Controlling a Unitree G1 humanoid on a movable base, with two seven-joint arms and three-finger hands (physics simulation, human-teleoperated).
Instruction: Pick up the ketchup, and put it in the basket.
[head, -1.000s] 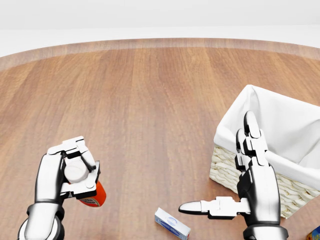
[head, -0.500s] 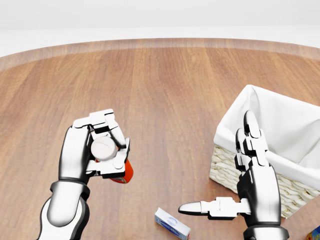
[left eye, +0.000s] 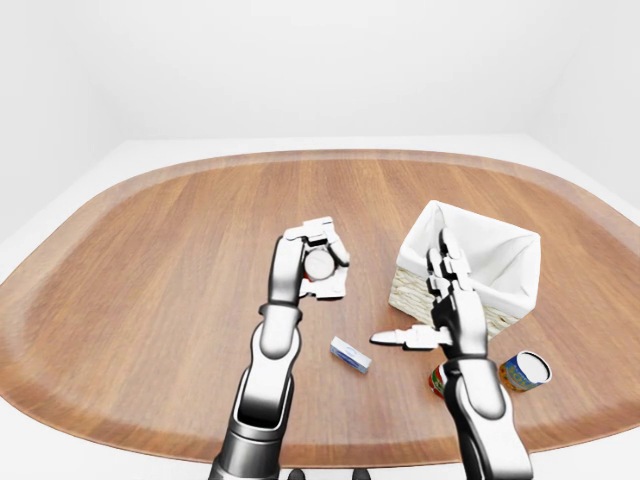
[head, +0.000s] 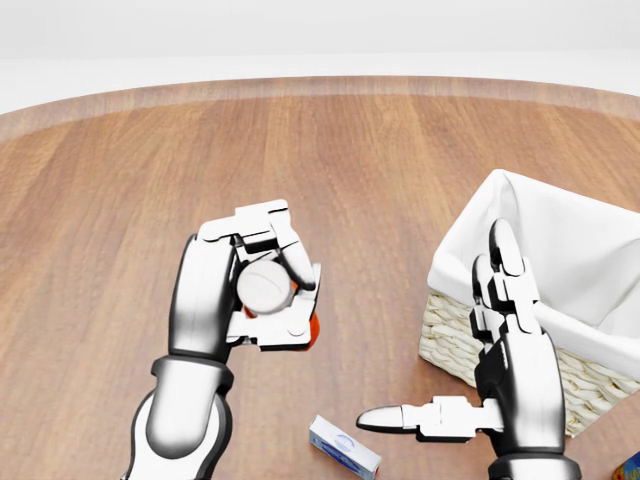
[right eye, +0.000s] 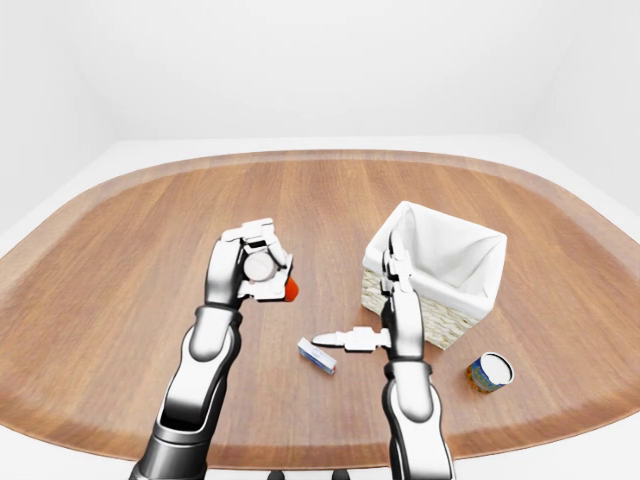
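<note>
Two hands show over my wide wooden surface (head: 330, 160), and nearly all of it lies bare. Next in size is the basket (head: 560, 250), a wicker box with a white cloth lining, standing at the right of the head view with its mouth open upward. My left hand (head: 262, 285) is raised in the middle of that view, its fingers closed round the ketchup (head: 266, 285); I see the bottle's white cap end-on, facing the camera, and a little of its red body (right eye: 291, 290) pokes out below my fingers, so I judge its long axis runs roughly toward and away from my head, tilted down at the far end. The ketchup is off the surface, carried in my left hand, and the basket lies to its right, well apart, with bare wood between. My right hand (head: 500, 340) is spread, fingers straight and thumb stuck out to the left, holding nothing, just beside the basket's near wall. That hand is nearer the basket, but the left one has the bottle, so the coming move, I judge, is a carry rightward and over the rim. Smaller things lie low in the views: a can (left eye: 525, 370) right of my right arm and a small blue-and-white box (head: 343, 446) between my arms.
</note>
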